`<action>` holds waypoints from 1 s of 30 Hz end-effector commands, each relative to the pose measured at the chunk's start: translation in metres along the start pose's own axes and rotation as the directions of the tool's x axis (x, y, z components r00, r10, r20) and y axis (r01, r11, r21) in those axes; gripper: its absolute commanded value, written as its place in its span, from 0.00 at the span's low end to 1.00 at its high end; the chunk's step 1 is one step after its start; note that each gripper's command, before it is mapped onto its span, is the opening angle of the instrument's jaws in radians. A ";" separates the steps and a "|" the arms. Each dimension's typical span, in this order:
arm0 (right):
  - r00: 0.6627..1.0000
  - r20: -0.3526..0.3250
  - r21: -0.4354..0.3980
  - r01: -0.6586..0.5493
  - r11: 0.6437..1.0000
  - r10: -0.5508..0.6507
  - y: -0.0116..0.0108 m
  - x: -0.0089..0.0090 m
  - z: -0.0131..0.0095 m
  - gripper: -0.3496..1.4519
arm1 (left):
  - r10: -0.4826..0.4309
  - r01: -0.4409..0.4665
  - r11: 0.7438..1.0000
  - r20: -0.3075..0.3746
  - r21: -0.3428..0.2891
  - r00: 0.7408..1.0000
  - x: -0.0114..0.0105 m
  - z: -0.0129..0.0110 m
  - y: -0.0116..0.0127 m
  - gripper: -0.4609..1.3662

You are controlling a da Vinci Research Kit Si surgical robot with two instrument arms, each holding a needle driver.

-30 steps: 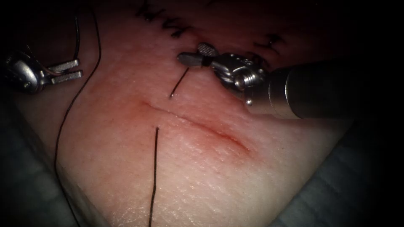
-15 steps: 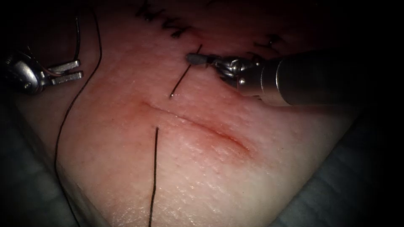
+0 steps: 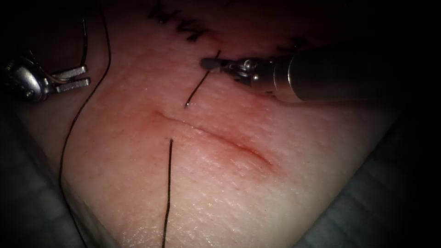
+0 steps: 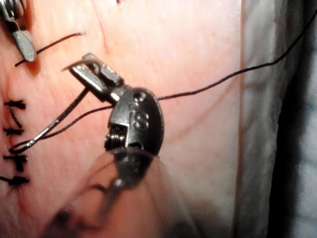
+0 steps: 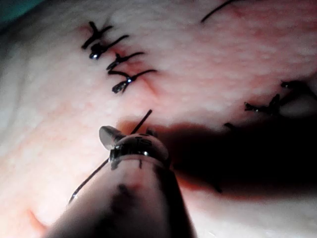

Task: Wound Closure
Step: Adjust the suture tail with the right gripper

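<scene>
A short thread tail stands out of the tissue [image 3: 220,202] on the far side of the cut [image 3: 216,138], its lower end in the skin. My right tool [image 3: 210,63] is open around the thread tail near its upper end, as the right wrist view shows for the tool [image 5: 112,137] and tail [image 5: 90,179]. Black thread [image 3: 168,183] enters the tissue just left of the cut. My left tool [image 3: 73,78] rests at the far left with its jaws slightly apart. It [image 4: 93,73] holds the curved needle, and a thread loop [image 4: 44,131] runs past it.
Finished dark stitches [image 3: 183,28] lie beyond the cut, with more [image 3: 294,45] near the right shaft. A long strand of thread [image 3: 69,133] trails down the tissue's left edge. Dark cloth [image 3: 367,206] surrounds the tissue.
The right tool's jaws are still open around the thread tail. Its wrist has straightened and edged slightly left. The needle and left tool have hardly moved.
</scene>
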 end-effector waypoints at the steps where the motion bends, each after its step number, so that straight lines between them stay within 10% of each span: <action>1: 1.000 0.000 -0.004 0.012 1.000 -0.012 0.0000 0.0000 0.0002 0.82 | -0.002 0.002 1.000 0.000 -0.003 1.000 0.0000 0.0000 0.0000 0.06; 12: 0.988 0.034 0.006 0.148 0.989 -0.148 -0.0008 -0.0009 0.0023 0.74 | -0.007 0.007 1.000 -0.002 -0.004 1.000 0.0000 -0.0002 0.0001 0.06; 14: 0.980 0.035 0.006 0.193 0.981 -0.194 -0.0009 -0.0009 0.0024 0.49 | -0.007 0.007 1.000 -0.002 -0.004 1.000 0.0000 -0.0002 0.0001 0.06; 15: 0.977 0.037 0.004 0.211 0.978 -0.211 -0.0010 -0.0009 0.0023 0.13 | -0.007 0.007 1.000 -0.002 -0.004 1.000 0.0000 -0.0002 0.0001 0.06; 16: 0.975 0.045 0.003 0.216 0.976 -0.216 -0.0010 -0.0009 0.0023 0.00 | -0.007 0.007 1.000 -0.003 -0.004 1.000 0.0001 -0.0002 0.0001 0.06; 23: 0.966 0.040 -0.032 0.257 0.966 -0.255 -0.0016 -0.0004 0.0017 0.00 | -0.013 0.013 1.000 -0.003 -0.005 1.000 0.0001 -0.0002 0.0001 0.06; 30: 0.911 -0.170 0.088 0.393 0.915 -0.375 -0.0031 0.0006 -0.0004 0.00 | -0.019 0.019 1.000 -0.003 -0.005 1.000 0.0001 -0.0002 0.0001 0.06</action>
